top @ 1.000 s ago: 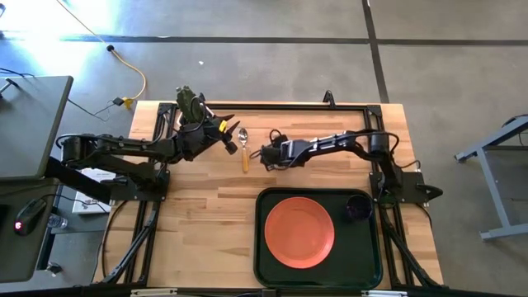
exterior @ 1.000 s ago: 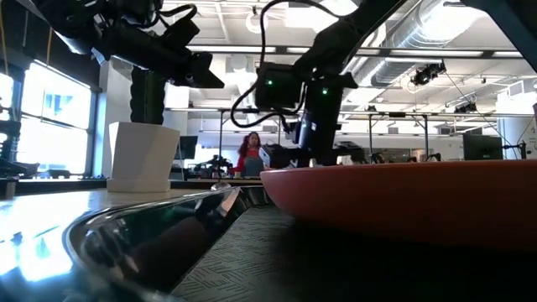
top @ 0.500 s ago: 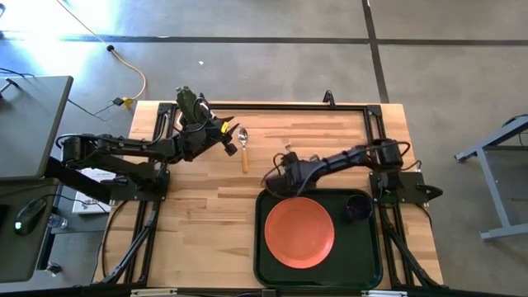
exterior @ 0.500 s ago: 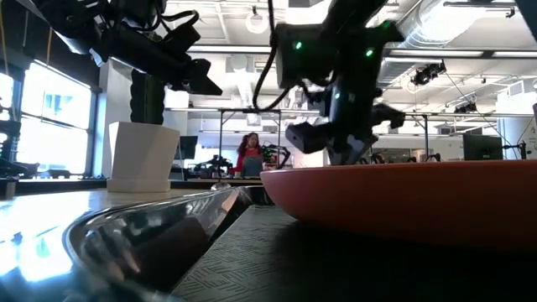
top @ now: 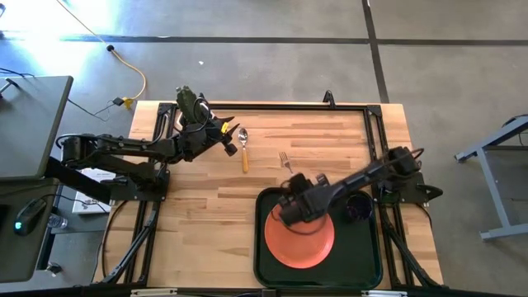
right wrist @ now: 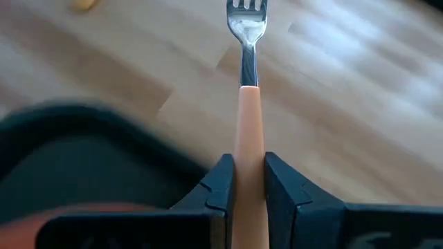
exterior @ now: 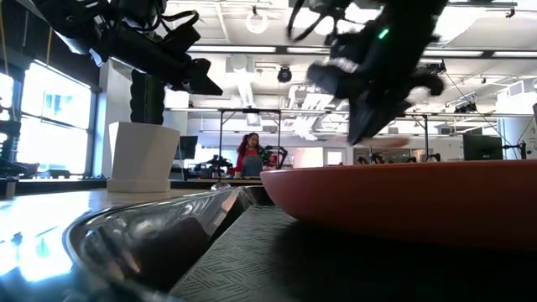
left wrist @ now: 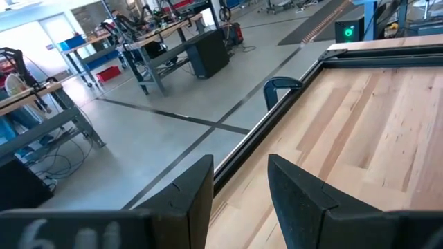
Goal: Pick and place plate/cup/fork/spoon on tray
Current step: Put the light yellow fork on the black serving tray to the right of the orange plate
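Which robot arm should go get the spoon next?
Probably the left. The left gripper hovers open right beside the spoon, while the right gripper is busy holding the fork over the tray.

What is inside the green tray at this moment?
The tray holds the plate and the cup. The right gripper, shut on the fork, hangs over the plate and hides part of it.
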Robot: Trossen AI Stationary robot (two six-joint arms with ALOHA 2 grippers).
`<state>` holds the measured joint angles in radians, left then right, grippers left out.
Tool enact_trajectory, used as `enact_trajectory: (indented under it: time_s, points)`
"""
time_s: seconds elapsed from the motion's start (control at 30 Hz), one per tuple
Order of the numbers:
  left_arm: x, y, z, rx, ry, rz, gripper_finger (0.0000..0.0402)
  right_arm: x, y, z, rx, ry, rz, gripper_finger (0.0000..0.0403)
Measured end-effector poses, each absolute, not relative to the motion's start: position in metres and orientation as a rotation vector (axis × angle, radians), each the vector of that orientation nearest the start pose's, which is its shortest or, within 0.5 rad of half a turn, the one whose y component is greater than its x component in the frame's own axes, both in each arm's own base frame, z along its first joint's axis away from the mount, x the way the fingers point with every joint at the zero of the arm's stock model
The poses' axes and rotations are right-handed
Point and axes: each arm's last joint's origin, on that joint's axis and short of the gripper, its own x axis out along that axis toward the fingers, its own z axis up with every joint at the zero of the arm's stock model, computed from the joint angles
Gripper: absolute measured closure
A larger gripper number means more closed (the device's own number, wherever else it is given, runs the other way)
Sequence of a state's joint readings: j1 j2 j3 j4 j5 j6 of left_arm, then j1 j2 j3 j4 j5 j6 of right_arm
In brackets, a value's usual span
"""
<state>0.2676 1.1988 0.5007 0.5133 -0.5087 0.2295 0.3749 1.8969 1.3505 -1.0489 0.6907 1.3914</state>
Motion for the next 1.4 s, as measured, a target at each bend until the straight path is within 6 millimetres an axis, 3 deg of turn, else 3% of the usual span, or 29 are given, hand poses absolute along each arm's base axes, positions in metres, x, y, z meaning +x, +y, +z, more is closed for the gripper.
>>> enact_trajectory:
  time_s: [0.3,0.67,0.87,1.4]
  points:
    - [0.229,0.077,0.221,0.225,0.27,0.75,0.0275,0.303,0.136,0.201,0.435,0.836,-1.047,0.0367]
    - [0.23,0.078,0.222,0.223,0.261,0.751,0.0275,0.274,0.173,0.218,0.606,0.932,-0.956,0.0366]
    - [0.23,0.077,0.222,0.22,0.261,0.748,0.0275,0.251,0.2,0.218,0.761,1.091,-0.956,0.0366]
    - [0.229,0.077,0.221,0.222,0.269,0.747,0.0275,0.178,0.266,0.217,0.926,1.104,-0.968,0.0366]
